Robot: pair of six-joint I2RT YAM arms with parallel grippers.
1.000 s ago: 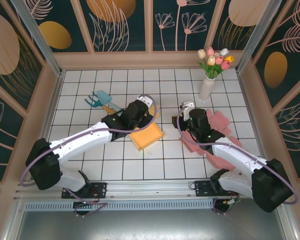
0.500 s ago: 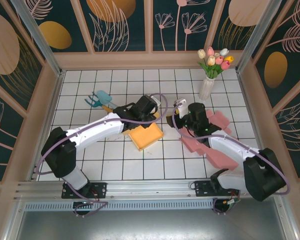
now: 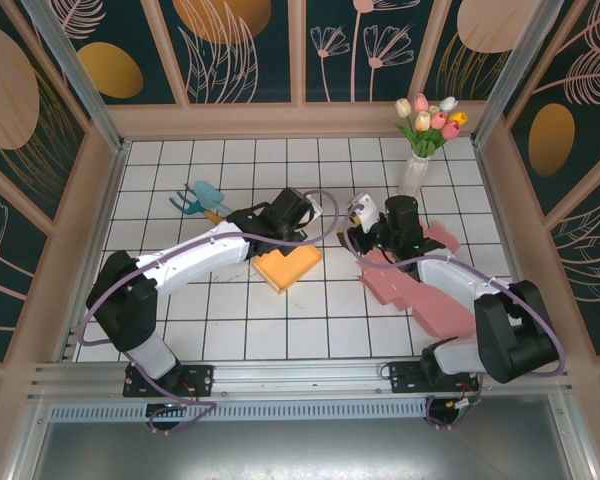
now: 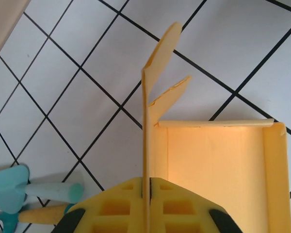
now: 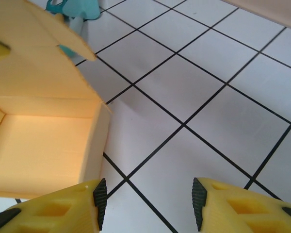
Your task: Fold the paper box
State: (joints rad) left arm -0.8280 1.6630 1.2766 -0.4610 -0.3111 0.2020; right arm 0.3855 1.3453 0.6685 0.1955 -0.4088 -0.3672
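The left gripper (image 4: 146, 188) is pinched tight on an upright flap of the yellow paper box (image 3: 288, 262), which sits mid-table with its walls raised but flaps loose, so I judge it roughly half-folded. The right gripper (image 5: 150, 199) hovers just beside it, jaws parted halfway, holding nothing

The yellow folded paper box (image 4: 213, 165) looks matt and smooth. The white black-gridded tabletop (image 4: 87, 111) looks smooth, faintly shiny. The flat pink paper sheets (image 3: 435, 315) look matt.
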